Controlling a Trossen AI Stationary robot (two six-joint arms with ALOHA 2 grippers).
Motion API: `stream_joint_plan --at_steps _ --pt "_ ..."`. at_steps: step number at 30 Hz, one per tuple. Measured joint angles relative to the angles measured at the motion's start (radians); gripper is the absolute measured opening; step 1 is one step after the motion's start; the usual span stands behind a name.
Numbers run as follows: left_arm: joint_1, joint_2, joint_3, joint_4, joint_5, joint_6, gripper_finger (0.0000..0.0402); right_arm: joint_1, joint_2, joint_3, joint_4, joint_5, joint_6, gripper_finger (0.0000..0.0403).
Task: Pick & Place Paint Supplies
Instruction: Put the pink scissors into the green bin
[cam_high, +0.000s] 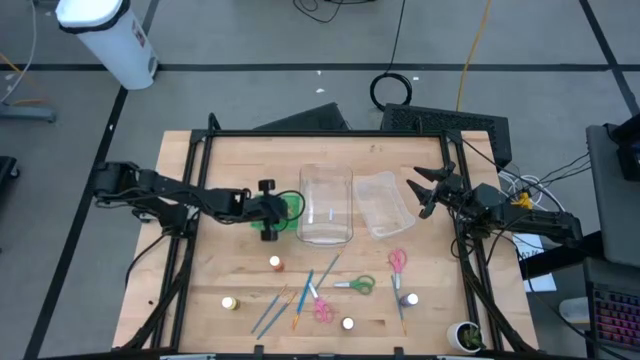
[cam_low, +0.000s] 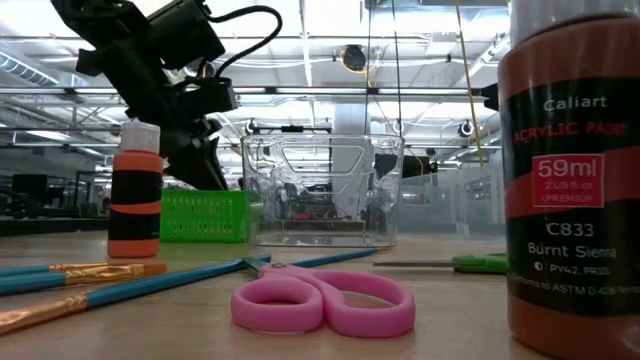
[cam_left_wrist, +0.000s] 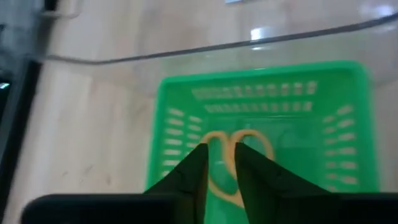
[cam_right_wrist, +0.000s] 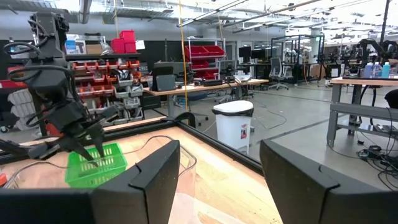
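My left gripper (cam_left_wrist: 221, 171) hangs open, slanting down, over a green mesh basket (cam_left_wrist: 261, 124) left of a clear bin (cam_high: 327, 205). Orange-handled scissors (cam_left_wrist: 252, 140) lie in the basket right under its fingertips, showing through the narrow gap. On the near part of the table lie pink scissors (cam_high: 322, 308), green scissors (cam_high: 355, 285), blue brushes (cam_high: 275, 305) and small paint bottles (cam_high: 275, 263). My right gripper (cam_high: 428, 190) waits open above the table's right side, near a second, translucent bin. My left gripper reaches over the basket from the table's left side, its fingertips over the scissors' handle loops (cam_left_wrist: 217, 177). I cannot tell whether the fingers touch the scissors.
More pink scissors (cam_high: 397, 260) and a purple-capped bottle (cam_high: 410, 298) lie at the near right, with a white cup (cam_high: 465, 335) at the corner. A black frame (cam_high: 190, 250) runs round the table. A brown paint bottle (cam_low: 575, 180) stands close to the low camera.
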Motion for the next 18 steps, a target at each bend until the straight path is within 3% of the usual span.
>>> stream_joint_plan --at_steps 5,11,18 --pt "-0.02 -0.058 0.05 -0.03 -0.06 -0.118 0.0147 0.0 0.0 0.0 0.0 0.0 0.0 0.0216" --pt "-0.028 -0.272 0.124 -0.12 0.083 -0.165 0.0193 0.0 0.0 0.0 0.0 0.0 0.0 0.0214" --pt "-0.028 -0.659 -0.063 -0.091 0.119 -0.214 0.0194 0.0 0.0 0.0 -0.001 0.0 0.0 0.0216"
